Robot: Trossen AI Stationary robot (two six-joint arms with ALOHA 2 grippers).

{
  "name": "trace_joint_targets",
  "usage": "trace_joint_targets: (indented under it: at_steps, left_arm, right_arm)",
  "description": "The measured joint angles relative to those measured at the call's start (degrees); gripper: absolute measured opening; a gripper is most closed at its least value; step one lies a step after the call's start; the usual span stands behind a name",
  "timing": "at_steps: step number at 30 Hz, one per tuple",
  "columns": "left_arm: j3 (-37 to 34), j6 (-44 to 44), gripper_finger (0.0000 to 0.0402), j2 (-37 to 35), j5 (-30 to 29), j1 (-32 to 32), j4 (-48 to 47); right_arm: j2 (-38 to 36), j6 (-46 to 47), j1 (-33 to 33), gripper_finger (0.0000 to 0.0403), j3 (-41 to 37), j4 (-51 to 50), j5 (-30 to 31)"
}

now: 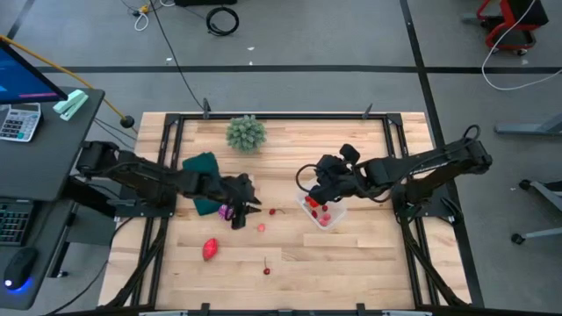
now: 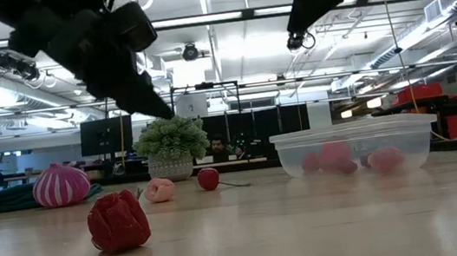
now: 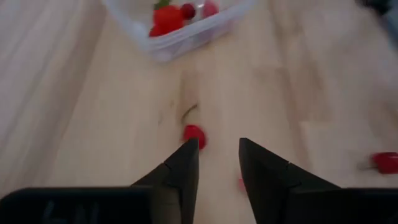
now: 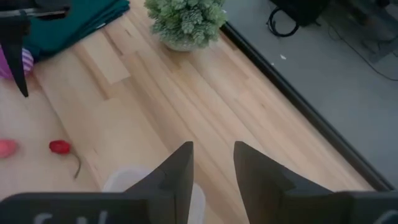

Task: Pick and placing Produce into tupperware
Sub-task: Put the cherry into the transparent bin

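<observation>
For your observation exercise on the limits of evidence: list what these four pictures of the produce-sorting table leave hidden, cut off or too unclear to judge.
- How many pieces lie in the tupperware: high view, the right gripper overhangs it; low view, the cloudy wall blurs them.
- Left gripper, high view: a dark mass, fingers unclear.
- Striped ball, right wrist view: cut by the edge and a dark finger.
- Small berry, high view: too small to identify.

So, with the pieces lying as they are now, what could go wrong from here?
1. The left claw hangs with a narrow gap just short of a small red berry; a slightly off descent could nudge the round berry away instead of gripping it.
2. The right claw hovers over the tupperware, so a delivery by the left arm might crowd it.
3. The striped ball lies beside the left arm and could get knocked.
</observation>
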Motion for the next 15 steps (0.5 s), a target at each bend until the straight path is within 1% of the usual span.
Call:
trace_joint_targets:
  at_steps: [3,6,11,15]
  left_arm:
    - [-0.48,-0.35,0.0138,2.12,-6.19,-2.25,0.7]
    - [-0.41,-0.13,0.0152,5.43,-9.72,-3.55,2.69]
    - [-0.39,-0.02,0.0173,11.95,-10.24,-3.7,10.13]
    - [-0.37,0.03,0.0187,15.72,-10.34,-3.66,16.23]
  right_arm:
    - [0.53,0.08,-0.02,0.0123,0.0,0.23,0.12]
    - [1.03,0.69,-0.02,0.0123,-0.02,0.59,-0.02]
    - [1.2,2.02,-0.02,0.0123,-0.02,0.76,-0.15]
    - [1.22,2.05,-0.02,0.0123,-0.02,0.83,-0.23]
